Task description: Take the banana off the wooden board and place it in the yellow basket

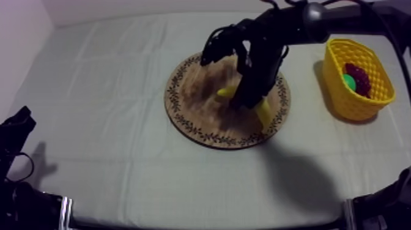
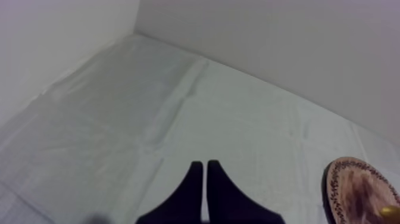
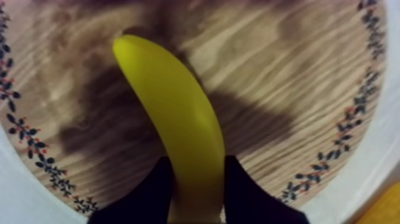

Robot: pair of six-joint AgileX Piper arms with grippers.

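Note:
The yellow banana (image 1: pixel 264 114) lies across the right half of the round wooden board (image 1: pixel 196 116), with my right arm coming down over it from the upper right. My right gripper (image 1: pixel 248 101) is at the banana's middle. In the right wrist view the banana (image 3: pixel 172 113) runs away over the board (image 3: pixel 297 71), and my right gripper (image 3: pixel 196 193) has one black finger (image 3: pixel 149 193) pressed against each of its sides. I cannot tell whether the banana touches the wood. The yellow basket (image 1: pixel 358 105) stands at the far right. My left gripper (image 1: pixel 15 125) rests low at the left, its fingers (image 2: pixel 196 184) together.
Inside the basket lie a dark red bunch of grapes (image 1: pixel 359 77) and something green (image 1: pixel 349 83). The board's rim (image 2: pixel 357 190) shows beside my left gripper, with a bit of banana (image 2: pixel 390 211) on it. A wall rises behind the table's far edge.

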